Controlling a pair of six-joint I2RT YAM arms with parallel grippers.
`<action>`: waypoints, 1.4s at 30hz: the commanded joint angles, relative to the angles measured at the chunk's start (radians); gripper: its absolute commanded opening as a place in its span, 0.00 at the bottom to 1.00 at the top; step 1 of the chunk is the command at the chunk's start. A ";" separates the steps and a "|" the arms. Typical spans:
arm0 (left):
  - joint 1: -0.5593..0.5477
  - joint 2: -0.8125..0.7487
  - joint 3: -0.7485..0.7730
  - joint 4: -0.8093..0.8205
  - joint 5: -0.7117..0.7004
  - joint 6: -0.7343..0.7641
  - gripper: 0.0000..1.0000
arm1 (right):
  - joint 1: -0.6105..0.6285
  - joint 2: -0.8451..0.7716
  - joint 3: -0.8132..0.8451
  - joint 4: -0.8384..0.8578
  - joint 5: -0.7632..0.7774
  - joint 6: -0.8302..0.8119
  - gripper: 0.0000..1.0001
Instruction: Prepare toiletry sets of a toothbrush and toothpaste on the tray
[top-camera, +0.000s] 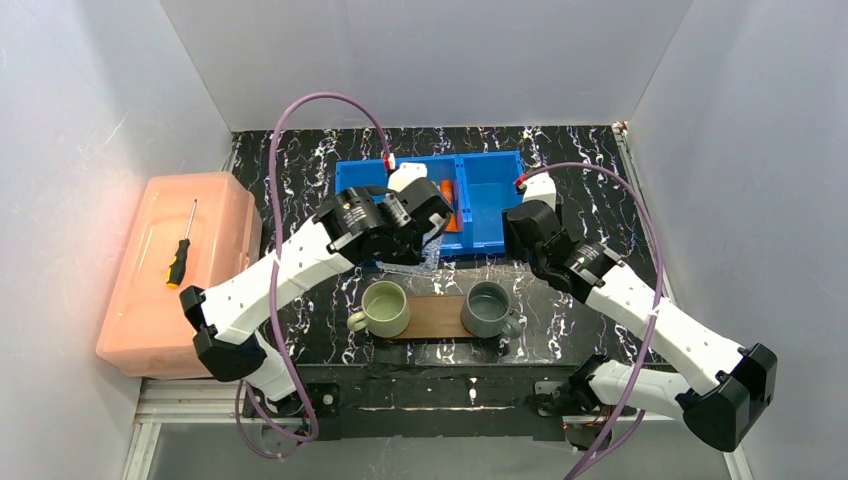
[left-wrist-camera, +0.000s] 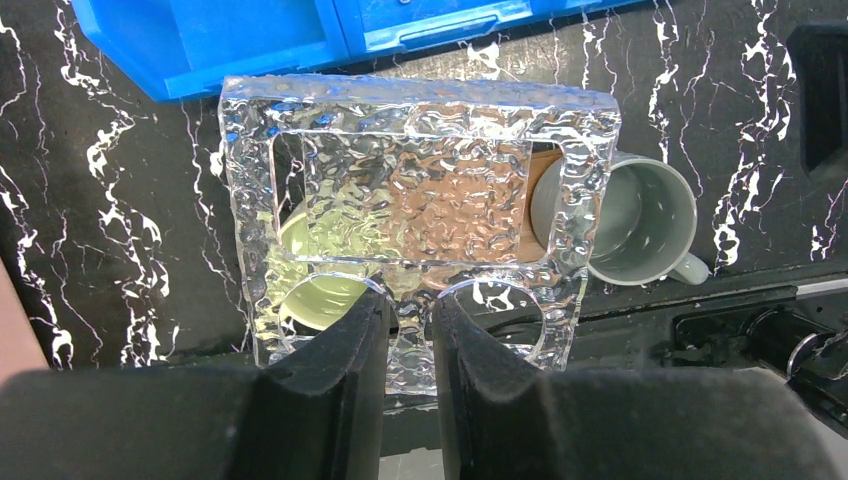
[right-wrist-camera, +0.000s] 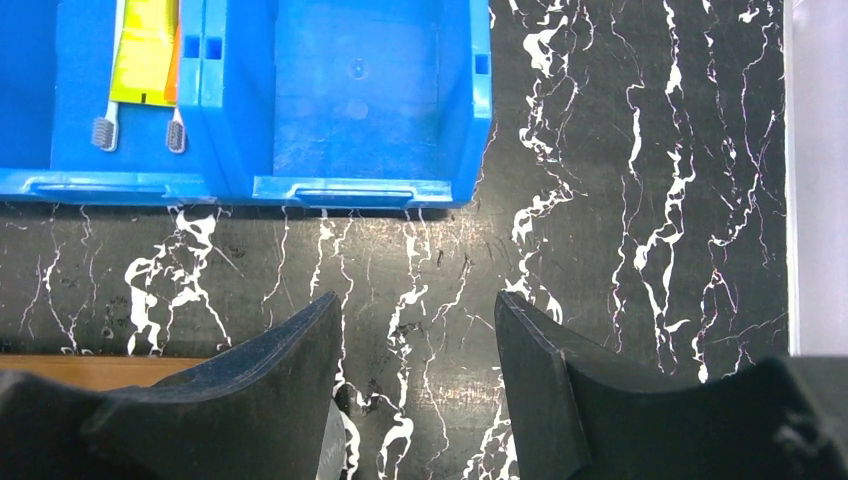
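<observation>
In the blue bin (right-wrist-camera: 350, 188), toothbrush heads (right-wrist-camera: 103, 132), right-wrist view only.

Left arm (top-camera: 290, 265) reaches forward, left fingers (left-wrist-camera: 330, 370) nearly touching, pinched tight. Right arm (top-camera: 650, 310) reaches forward, right fingers (right-wrist-camera: 270, 390) wide apart, slanting forward and down.

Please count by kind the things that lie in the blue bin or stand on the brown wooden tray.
Thin pale toothbrushes: 2
Small squeeze tubes, one yellow-green, one orange: 2
Ceramic mugs, one pale green, one grey: 2
Total in view: 6
</observation>
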 joint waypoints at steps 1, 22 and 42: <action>-0.065 0.036 0.065 -0.059 -0.114 -0.114 0.00 | -0.033 -0.012 -0.016 0.061 -0.025 0.011 0.66; -0.224 0.180 0.113 -0.321 -0.214 -0.545 0.00 | -0.081 -0.030 -0.093 0.087 -0.101 0.021 0.66; -0.278 0.142 0.008 -0.236 -0.125 -0.548 0.00 | -0.086 -0.021 -0.118 0.099 -0.117 0.029 0.66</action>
